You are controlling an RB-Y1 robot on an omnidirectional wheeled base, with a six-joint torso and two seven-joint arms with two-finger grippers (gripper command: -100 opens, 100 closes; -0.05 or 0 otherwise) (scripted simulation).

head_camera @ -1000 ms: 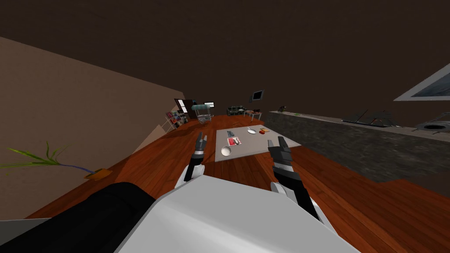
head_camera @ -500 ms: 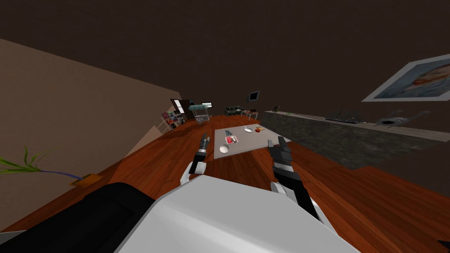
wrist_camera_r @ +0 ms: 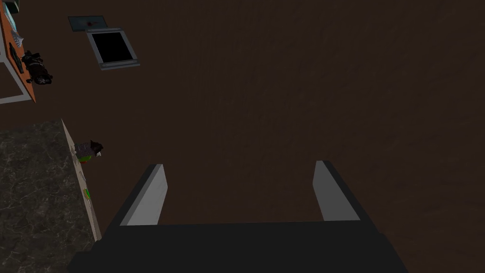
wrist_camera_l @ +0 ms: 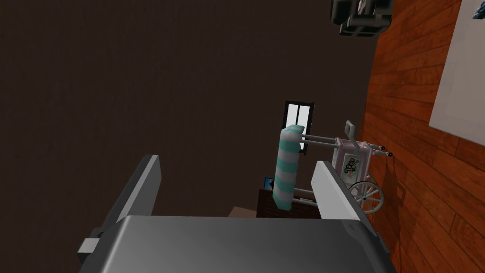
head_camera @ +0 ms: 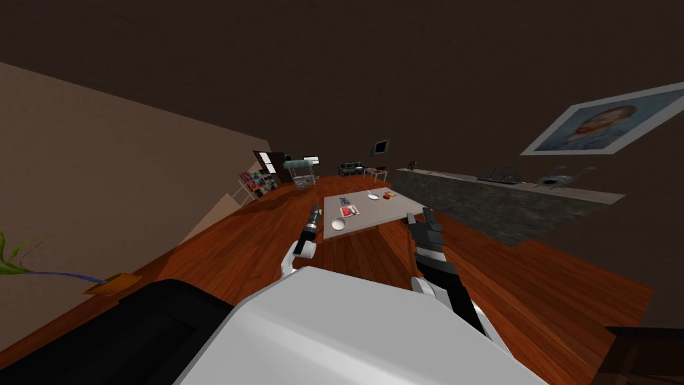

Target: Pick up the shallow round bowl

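Item: white bowl (head_camera: 338,224), on near corner of grey table (head_camera: 394,208), ahead of left gripper (head_camera: 314,210) and right gripper (head_camera: 419,214), both spread apart, empty, raised, presumably readied for approach.

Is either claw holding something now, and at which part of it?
Nothing is held. The left claw and the right claw both stand open and empty; the white bowl lies untouched on the grey table ahead.

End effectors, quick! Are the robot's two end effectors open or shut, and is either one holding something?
Left end effector: open, holding nothing.
Right end effector: open, holding nothing.
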